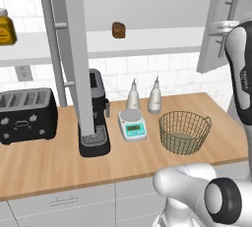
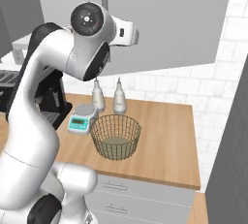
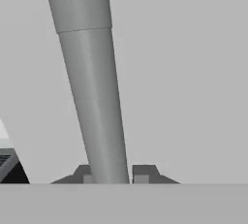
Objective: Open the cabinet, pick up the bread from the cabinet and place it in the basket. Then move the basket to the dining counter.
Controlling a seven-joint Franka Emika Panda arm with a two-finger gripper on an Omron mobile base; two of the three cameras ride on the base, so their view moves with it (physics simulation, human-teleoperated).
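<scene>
Left base view, left to right:
- Amber jar (image 1: 6,28): on the cabinet shelf (image 1: 147,42), far left.
- Toaster (image 1: 27,114): black, on the wooden desk (image 1: 49,162), left end.
- Cabinet (image 1: 147,0): both doors swung open; left door (image 1: 73,49) seen edge-on, its bar handle (image 1: 53,49) vertical; right door (image 1: 224,19) angled outward.
- Coffee machine (image 1: 94,123): black, partly behind the left door.
- Bread (image 1: 118,30): dark brown lump, on the shelf inside the cabinet, well above and to the left of the basket.
- Kitchen scale (image 1: 132,125): white, just right of the coffee machine.
- Two pale bottles (image 1: 144,96): side by side behind the scale.
- Basket (image 1: 184,131): wire mesh, upright on the desk right of the scale, with no bread in it.
- Arm: rises at the right edge, elbow low, forearm upright, wrist reaching to the right door's handle (image 1: 231,10).

Hand view:
- Claw (image 3: 112,177): the handle runs up between the two dark tips (image 3: 141,173), which sit close on either side of it, clamped on the bar.
</scene>
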